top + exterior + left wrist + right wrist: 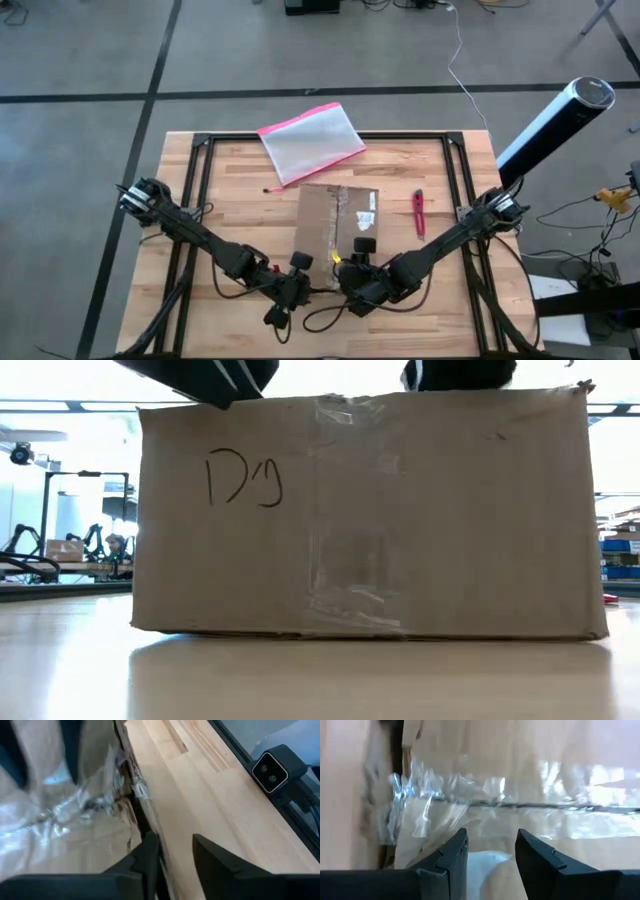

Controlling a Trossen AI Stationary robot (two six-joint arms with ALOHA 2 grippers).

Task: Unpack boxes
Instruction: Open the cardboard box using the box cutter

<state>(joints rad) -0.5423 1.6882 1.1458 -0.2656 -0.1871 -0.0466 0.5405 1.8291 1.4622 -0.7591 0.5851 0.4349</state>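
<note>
Between both grippers' parted fingers sits the box.

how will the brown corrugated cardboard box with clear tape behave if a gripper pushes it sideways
The brown corrugated cardboard box sits wide and flat on the wooden table, so it would probably slide rather than tip. Its walls look stiff in the low view, though the crumpled clear tape may be slick. Weight can't be judged; the contents are hidden.

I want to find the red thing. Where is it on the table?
In the high view, the small red tool lies on the wooden table, just right of the cardboard box, near the right arm.
</note>
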